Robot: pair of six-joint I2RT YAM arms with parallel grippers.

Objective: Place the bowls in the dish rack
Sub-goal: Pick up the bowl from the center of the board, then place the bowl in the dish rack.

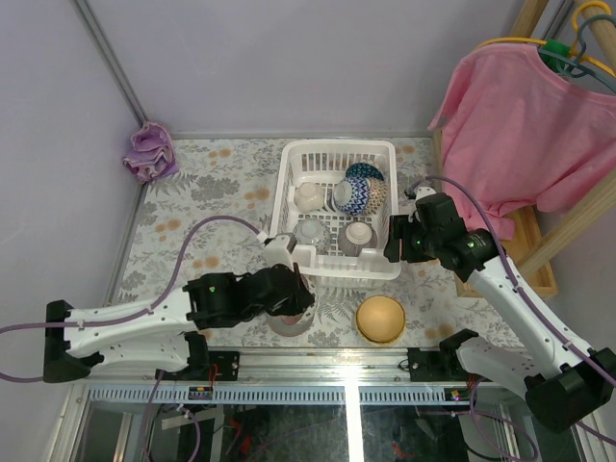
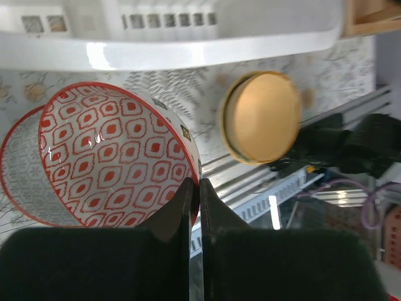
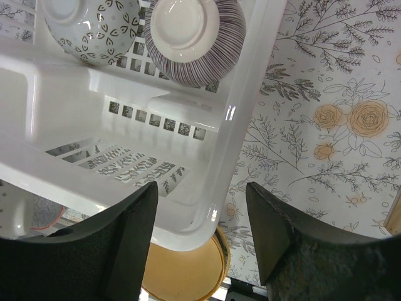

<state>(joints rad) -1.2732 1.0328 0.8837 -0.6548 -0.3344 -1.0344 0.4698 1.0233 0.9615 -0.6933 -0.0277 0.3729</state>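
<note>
From above: finds the white plastic gridded dish rack (image 1: 339, 265) on the floral-printed tablecloth (image 1: 212, 192). Inside the rack, counts a blue-white netted ceramic bowl (image 1: 358, 195) toward the far right wall and three small whitish bowls (image 1: 309, 196) around it. Just outside the rack's near wall, places the left gripper (image 1: 300, 300) over a pink-red patterned ceramic bowl (image 1: 287, 325). Off the rack's near right corner, a tan-yellow round bowl (image 1: 380, 318), upside down. Hard by that same corner, the right gripper (image 1: 391, 248). Well left of the rack, a crumpled purple cloth (image 1: 149, 152); well right, a pink shirt (image 1: 525, 125) on a hanger.

From the left wrist: shows black fingers pressed together, pinched on the wall of the pink-red patterned ceramic bowl, one inside the rim, one outside. Puts that bowl, tilted, just beside the rack's near wall.

From the right wrist: shows fingers standing wide apart, clamping nothing, with the rack's corner rim between them; contact impossible to tell. Behind that rim, inside the rack, a white bowl with dark leaf print (image 3: 94, 28) and a purple-striped bowl (image 3: 188, 37), feet toward the camera.
</note>
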